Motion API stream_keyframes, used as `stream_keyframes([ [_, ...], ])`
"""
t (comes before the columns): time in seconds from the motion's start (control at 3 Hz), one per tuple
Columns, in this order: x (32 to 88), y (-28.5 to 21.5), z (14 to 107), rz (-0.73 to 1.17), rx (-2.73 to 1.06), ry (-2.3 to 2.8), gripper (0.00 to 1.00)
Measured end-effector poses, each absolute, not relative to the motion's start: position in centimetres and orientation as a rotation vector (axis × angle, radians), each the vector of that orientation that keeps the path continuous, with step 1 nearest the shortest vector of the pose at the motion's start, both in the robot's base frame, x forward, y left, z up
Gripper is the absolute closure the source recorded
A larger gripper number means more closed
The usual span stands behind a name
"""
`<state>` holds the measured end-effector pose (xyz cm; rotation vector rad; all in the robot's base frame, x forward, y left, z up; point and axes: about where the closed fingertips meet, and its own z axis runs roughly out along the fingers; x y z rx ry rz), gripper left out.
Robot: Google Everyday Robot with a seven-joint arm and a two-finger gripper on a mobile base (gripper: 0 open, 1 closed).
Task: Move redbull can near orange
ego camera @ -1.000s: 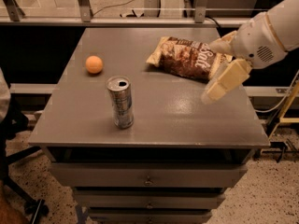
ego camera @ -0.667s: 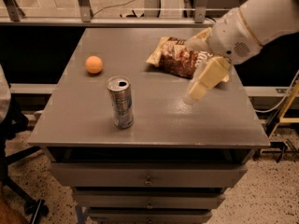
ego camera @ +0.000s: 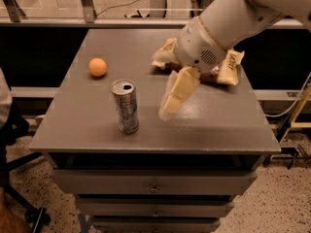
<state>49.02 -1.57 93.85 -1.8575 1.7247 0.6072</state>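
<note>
The redbull can (ego camera: 125, 106) stands upright near the front left of the grey table (ego camera: 87, 125), a slim silver can with a pull-tab top. The orange (ego camera: 97, 67) lies behind it, toward the table's left edge, about a can's height away. My gripper (ego camera: 172, 101) hangs above the table to the right of the can, with a gap between them, its cream fingers (ego camera: 179, 89) pointing down and left. It holds nothing.
A brown-and-cream chip bag (ego camera: 226, 68) lies at the back right of the table, partly hidden behind my white arm (ego camera: 228, 23). Drawers (ego camera: 153, 186) sit under the table top. A person's leg and chair base show at the left edge.
My arm and gripper have swung left across the table, from over the right side toward the can. The can, orange and chip bag have not moved.
</note>
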Motion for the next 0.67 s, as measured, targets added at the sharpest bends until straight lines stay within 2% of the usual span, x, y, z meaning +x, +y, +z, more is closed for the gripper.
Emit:
stream_keyframes([
  [0.67,48.4,1.9,92.6,0.711,-1.766,1.693,0.0],
])
